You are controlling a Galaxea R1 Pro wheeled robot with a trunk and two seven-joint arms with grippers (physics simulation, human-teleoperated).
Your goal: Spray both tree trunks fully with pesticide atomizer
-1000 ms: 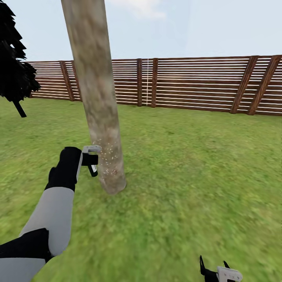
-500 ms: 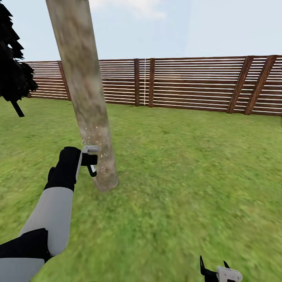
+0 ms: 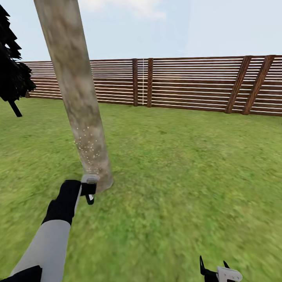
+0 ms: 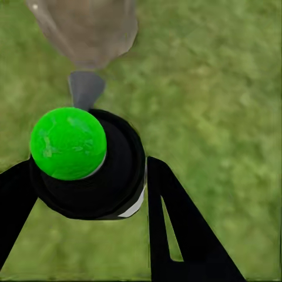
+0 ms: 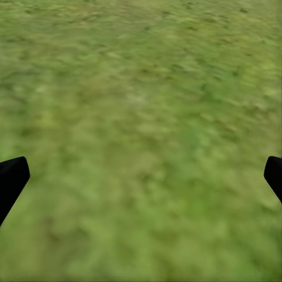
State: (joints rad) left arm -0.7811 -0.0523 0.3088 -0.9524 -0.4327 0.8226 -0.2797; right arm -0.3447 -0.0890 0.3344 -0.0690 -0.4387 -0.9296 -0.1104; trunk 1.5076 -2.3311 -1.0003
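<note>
A thick pale beige-grey tree trunk [image 3: 76, 94] leans up out of the lawn at the left of the head view, and its base [image 4: 88, 29] also appears in the left wrist view. Pale specks dot the lower trunk. My left gripper [image 3: 91, 191] hangs right by the foot of the trunk. It is shut on the pesticide atomizer [image 4: 114, 179], a black body with a bright green ball on top and a grey nozzle pointing at the trunk. My right gripper [image 3: 219, 272] hangs open low at the right over bare grass, its fingertips [image 5: 12, 176] far apart.
A brown slatted wooden fence [image 3: 188, 84] runs across the back of the lawn. A black conifer [image 3: 11, 70] stands at the far left. Open grass [image 3: 188, 164] stretches to the right of the trunk and around both arms.
The view has shifted, so the trunk sits further left in the picture. My left arm has dropped, bringing the atomizer down to the trunk's base, below the speckled patch. The right gripper looks unmoved.
</note>
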